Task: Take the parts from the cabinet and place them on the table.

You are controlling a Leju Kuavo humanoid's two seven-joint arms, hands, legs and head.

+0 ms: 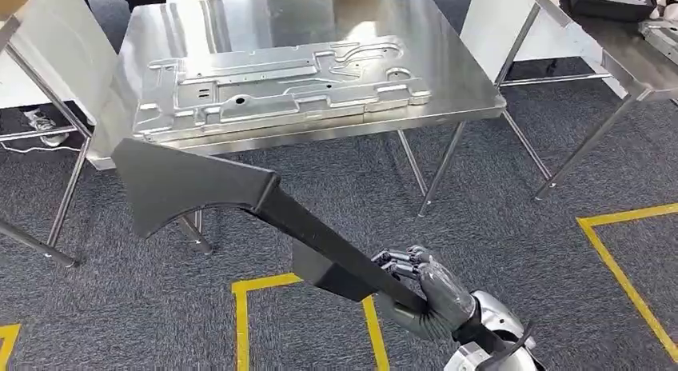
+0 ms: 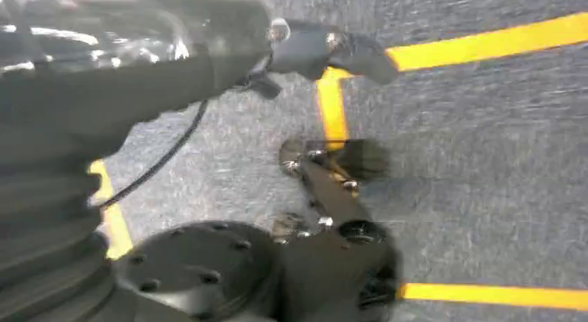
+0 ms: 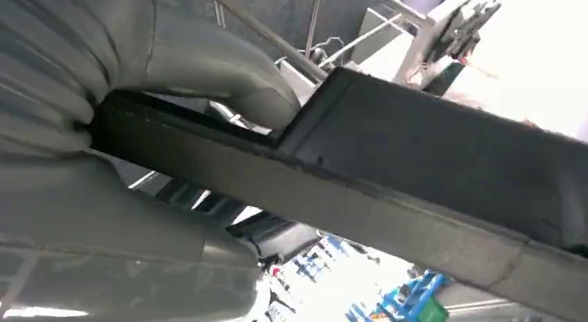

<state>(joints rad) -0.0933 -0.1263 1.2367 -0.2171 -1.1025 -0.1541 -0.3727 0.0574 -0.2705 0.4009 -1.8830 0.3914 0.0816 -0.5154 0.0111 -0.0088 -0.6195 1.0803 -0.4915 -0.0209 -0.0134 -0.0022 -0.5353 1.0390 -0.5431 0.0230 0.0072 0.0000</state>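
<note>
My right hand (image 1: 436,291) grips a long black part (image 1: 192,183) near its lower end, low in the head view. The part slants up to the left, and its wide flared end hangs over the carpet just before the steel table's (image 1: 464,83) front edge. A large stamped silver panel (image 1: 280,87) lies flat on that table. In the right wrist view the black part (image 3: 430,155) runs across the picture with my thumb (image 3: 208,65) wrapped over it. My left hand (image 2: 139,79) hangs by the floor, one dark finger (image 2: 333,51) stretched out, holding nothing.
A second steel table (image 1: 632,59) stands at the right with a dark tray (image 1: 612,1) on it. Another table frame (image 1: 48,147) is at the left. Yellow tape lines (image 1: 240,307) mark the grey carpet. The steel table's slanted legs (image 1: 440,167) reach toward me.
</note>
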